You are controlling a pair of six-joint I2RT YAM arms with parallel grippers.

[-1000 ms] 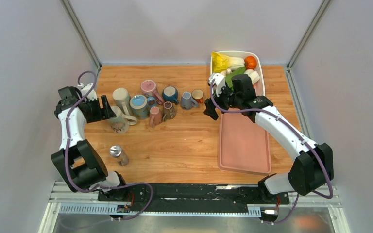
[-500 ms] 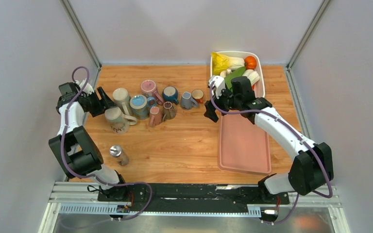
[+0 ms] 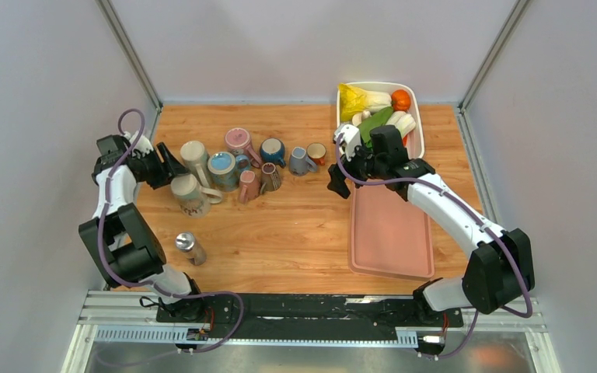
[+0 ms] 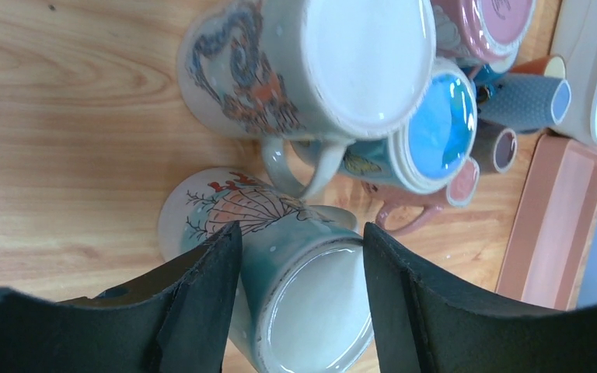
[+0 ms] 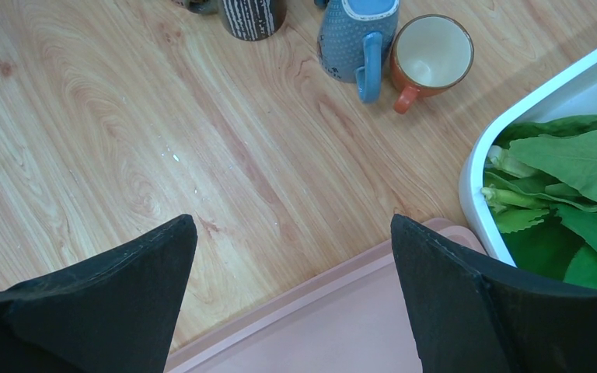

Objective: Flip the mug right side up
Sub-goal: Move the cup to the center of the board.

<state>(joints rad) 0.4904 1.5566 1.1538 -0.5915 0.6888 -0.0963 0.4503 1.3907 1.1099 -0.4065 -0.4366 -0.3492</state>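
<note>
The mug [image 3: 190, 194] is pale teal with a red tree drawing and stands upside down at the left of the mug cluster. In the left wrist view its white base [image 4: 311, 303] faces the camera. My left gripper [image 4: 301, 229] reaches in from the left [image 3: 172, 166] and straddles the mug's body. The left pad presses its side and the right pad meets its base rim, with no gap showing. My right gripper [image 5: 291, 221] hangs wide open over the table by the pink tray's corner [image 3: 337, 180], holding nothing.
Several other mugs crowd right behind the held one: a tall cream mug [image 3: 194, 155], a blue-topped one [image 3: 222, 167], pink, dark and orange ones [image 3: 316, 151]. A steel shaker [image 3: 189, 247] lies nearer. The pink tray [image 3: 392, 233] and a white tub of vegetables [image 3: 416, 132] sit at the right.
My left gripper swung round towards the mug's back left and its jaws narrowed onto the mug, which shifted slightly. The right arm barely moved.
</note>
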